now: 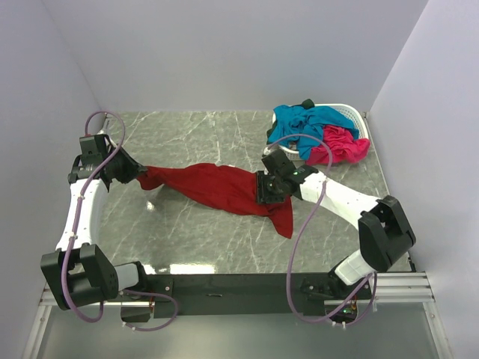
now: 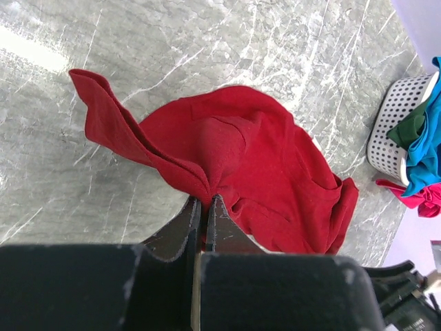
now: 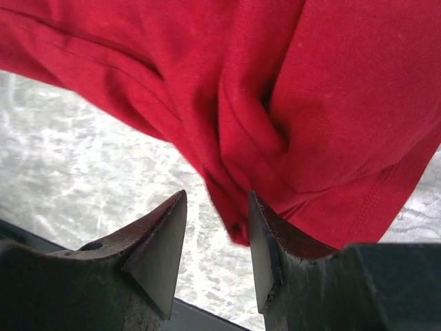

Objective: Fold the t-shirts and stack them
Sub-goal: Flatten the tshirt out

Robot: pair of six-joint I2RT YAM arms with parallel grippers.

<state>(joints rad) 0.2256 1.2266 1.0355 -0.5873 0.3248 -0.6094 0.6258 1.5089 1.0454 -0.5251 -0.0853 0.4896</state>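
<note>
desk (image 1: 187, 138): grey marble-look top with white veins, glossy, glare patches on the left side. Two things sit on it. The dark red t-shirt (image 1: 224, 187) is mid-desk, bunched and stretched left to right, not flat. It has creased folds through the middle and its right end trails toward the near edge. The white latticed basket (image 1: 350, 112) stands in the far right corner, close to the right wall and apart from the red shirt. The pink t-shirt (image 1: 340, 146) hangs over the basket's near rim; can't tell if it touches the desk.
</note>
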